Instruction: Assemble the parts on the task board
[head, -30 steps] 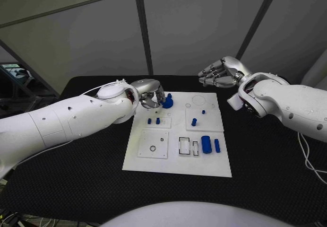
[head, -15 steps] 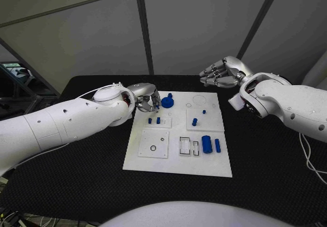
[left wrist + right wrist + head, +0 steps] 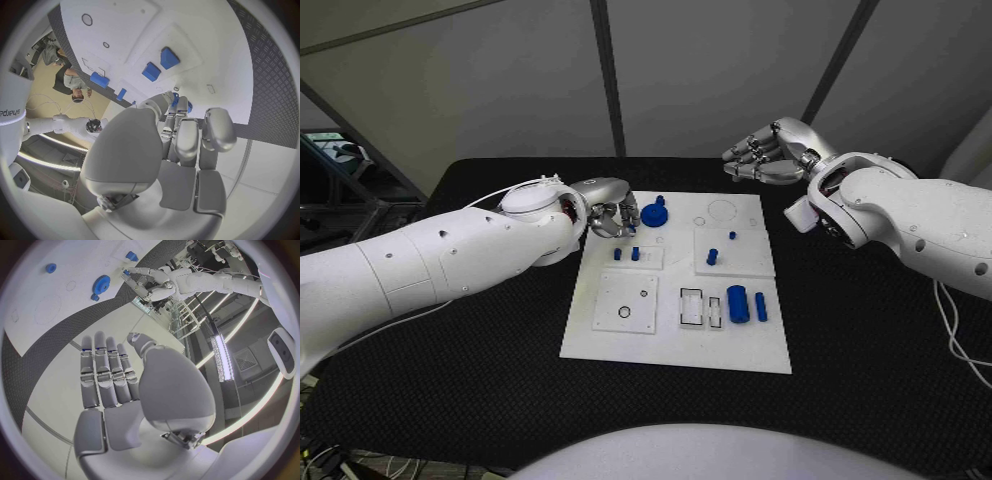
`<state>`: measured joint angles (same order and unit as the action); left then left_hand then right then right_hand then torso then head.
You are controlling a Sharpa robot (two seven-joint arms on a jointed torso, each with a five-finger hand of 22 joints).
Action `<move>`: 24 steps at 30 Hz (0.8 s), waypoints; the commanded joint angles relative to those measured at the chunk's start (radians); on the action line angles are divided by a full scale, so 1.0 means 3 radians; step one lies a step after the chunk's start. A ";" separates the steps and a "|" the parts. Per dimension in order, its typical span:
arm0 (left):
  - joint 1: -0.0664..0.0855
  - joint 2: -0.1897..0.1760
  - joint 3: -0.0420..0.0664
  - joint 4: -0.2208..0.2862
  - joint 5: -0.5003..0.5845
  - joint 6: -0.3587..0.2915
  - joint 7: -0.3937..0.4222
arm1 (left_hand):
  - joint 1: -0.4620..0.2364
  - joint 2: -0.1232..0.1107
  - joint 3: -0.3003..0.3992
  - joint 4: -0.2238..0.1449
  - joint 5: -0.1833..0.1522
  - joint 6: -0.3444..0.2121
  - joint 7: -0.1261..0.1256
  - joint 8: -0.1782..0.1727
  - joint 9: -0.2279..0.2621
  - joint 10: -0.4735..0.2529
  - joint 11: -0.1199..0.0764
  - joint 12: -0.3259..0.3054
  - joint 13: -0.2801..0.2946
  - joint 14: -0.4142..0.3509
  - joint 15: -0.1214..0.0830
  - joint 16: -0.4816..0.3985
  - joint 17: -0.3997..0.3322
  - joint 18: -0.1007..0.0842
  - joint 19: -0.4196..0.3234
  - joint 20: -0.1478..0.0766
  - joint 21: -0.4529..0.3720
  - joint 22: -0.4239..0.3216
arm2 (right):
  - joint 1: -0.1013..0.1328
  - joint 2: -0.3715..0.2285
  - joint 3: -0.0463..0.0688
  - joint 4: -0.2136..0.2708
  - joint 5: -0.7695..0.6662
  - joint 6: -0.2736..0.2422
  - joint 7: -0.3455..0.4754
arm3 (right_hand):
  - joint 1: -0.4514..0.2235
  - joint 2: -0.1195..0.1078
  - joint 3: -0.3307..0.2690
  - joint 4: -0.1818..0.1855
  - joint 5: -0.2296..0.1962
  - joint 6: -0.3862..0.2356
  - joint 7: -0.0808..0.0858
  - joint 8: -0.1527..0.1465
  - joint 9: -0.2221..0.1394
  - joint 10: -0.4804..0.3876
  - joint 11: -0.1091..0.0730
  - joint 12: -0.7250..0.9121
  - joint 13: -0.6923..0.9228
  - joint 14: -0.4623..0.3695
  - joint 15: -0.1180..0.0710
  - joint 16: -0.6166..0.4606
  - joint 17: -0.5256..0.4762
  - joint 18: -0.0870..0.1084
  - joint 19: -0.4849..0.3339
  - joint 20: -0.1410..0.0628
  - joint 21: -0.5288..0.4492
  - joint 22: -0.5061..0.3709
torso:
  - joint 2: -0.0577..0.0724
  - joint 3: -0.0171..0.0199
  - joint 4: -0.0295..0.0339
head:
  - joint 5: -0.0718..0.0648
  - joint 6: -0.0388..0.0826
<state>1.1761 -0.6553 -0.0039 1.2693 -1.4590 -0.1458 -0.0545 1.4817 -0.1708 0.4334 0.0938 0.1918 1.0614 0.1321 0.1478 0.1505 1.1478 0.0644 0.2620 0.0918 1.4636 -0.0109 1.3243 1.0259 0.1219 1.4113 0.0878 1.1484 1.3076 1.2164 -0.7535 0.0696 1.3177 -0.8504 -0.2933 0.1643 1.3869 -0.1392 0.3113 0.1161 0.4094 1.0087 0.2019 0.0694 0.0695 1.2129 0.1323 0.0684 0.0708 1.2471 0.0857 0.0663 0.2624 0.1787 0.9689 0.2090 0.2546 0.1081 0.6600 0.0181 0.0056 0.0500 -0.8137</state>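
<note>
Here the left hand (image 3: 615, 213) hovers at the task board's (image 3: 678, 345) far-left corner, fingers curled just beside the blue gear (image 3: 655, 214) that stands there, probably having seated it; whether a fingertip touches it I cannot tell. The right hand (image 3: 764, 153) waits beyond the board's far edge, loosely curled and empty, off the desk (image 3: 473, 380).

The left robot hand (image 3: 613, 213) covers the task board's (image 3: 672, 345) far left corner and sits just left of the blue gear (image 3: 653, 214). In the left wrist view, its fingertips (image 3: 177, 102) hide most of a blue part (image 3: 188, 106); whether they touch it is unclear.
</note>
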 commanded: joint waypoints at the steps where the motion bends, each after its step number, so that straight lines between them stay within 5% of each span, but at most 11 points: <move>1: 0.0002 0.0011 0.0002 -0.0014 0.0014 0.0065 -0.0032 | -0.0033 -0.0005 0.0017 0.0001 -0.0014 0.0028 -0.0005 -0.0013 -0.0005 0.0030 0.0004 -0.0015 0.0005 -0.0001 -0.0004 0.0006 0.0001 -0.0119 0.0011 0.0007 0.0014 0.0175 | 0.0005 0.0002 0.0002 0.0004 -0.0005 0.0002 0.0015 | -0.0017 0.0014 0.0012 -0.0001 0.0023 -0.0015 0.0000 -0.0001 0.0002 -0.0027 -0.0001 -0.0002 -0.0004 -0.0027 -0.0003 -0.0006 -0.0003 0.0016 0.0016 -0.0005 -0.0017 -0.0004 | -0.0004 0.0000 -0.0001 | 0.0001 -0.0001; 24: -0.0008 0.0047 0.0000 -0.0046 0.0014 0.0210 -0.0033 | -0.0037 -0.0002 0.0027 -0.0007 -0.0022 0.0044 -0.0010 -0.0013 -0.0003 0.0049 -0.0002 -0.0018 0.0010 -0.0004 -0.0007 0.0003 -0.0009 -0.0117 0.0007 0.0006 0.0007 0.0174 | 0.0005 0.0004 0.0002 0.0003 -0.0005 0.0003 0.0015 | -0.0017 0.0014 0.0012 -0.0001 0.0023 -0.0015 0.0000 -0.0001 0.0002 -0.0027 -0.0001 -0.0002 -0.0004 -0.0027 -0.0003 -0.0006 -0.0003 0.0016 0.0016 -0.0005 -0.0017 -0.0004 | -0.0004 -0.0001 0.0002 | 0.0003 -0.0016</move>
<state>1.1735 -0.6432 -0.0044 1.2565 -1.4575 -0.1040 -0.0618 1.4818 -0.1709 0.4363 0.0909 0.1918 1.0650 0.1285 0.1479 0.1506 1.1549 0.0642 0.2620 0.0940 1.4636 -0.0109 1.3243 1.0240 0.1219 1.4113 0.0878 1.1484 1.3075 1.2164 -0.7533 0.0696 1.3180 -0.8504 -0.2933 0.1641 1.3869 -0.1392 0.3113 0.1161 0.4094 1.0087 0.2019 0.0694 0.0695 1.2128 0.1322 0.0684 0.0708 1.2472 0.0857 0.0663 0.2625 0.1787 0.9688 0.2090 0.2546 0.1082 0.6592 0.0175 0.0059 0.0504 -0.8182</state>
